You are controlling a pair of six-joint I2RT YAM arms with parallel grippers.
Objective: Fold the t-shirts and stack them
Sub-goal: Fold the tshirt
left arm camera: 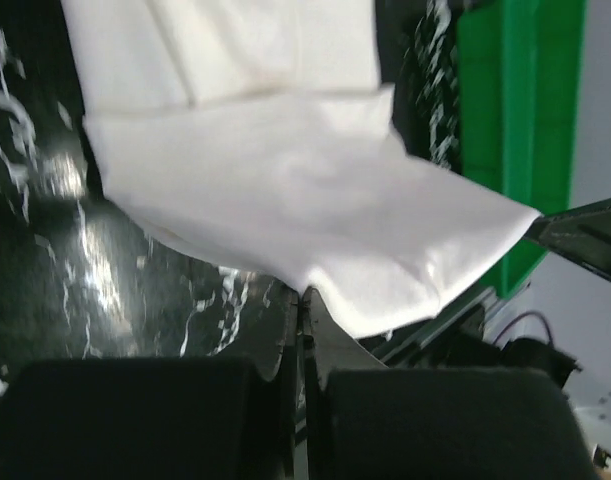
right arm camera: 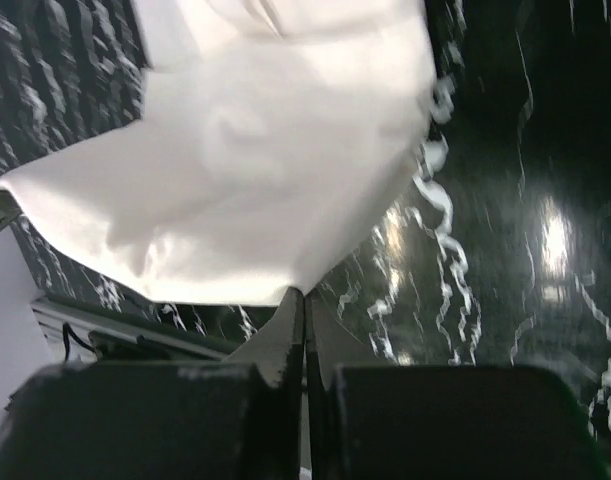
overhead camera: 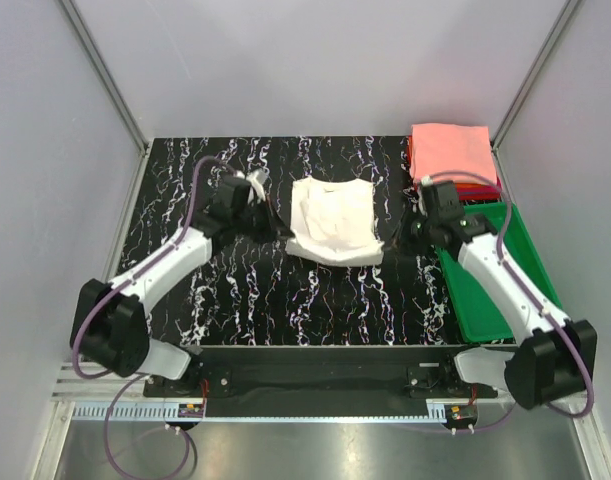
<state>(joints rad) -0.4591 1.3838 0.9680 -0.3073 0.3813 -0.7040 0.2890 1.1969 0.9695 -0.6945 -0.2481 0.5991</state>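
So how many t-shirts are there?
3 that I can tell apart: a white t-shirt in the middle of the table, a pink t-shirt at the far right, and a red t-shirt peeking out beneath it. More may hide under there.

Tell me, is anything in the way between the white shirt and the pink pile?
Nothing loose lies on the table between the white t-shirt and the pink pile. Only the right gripper, pinching the shirt's corner, sits on that side.
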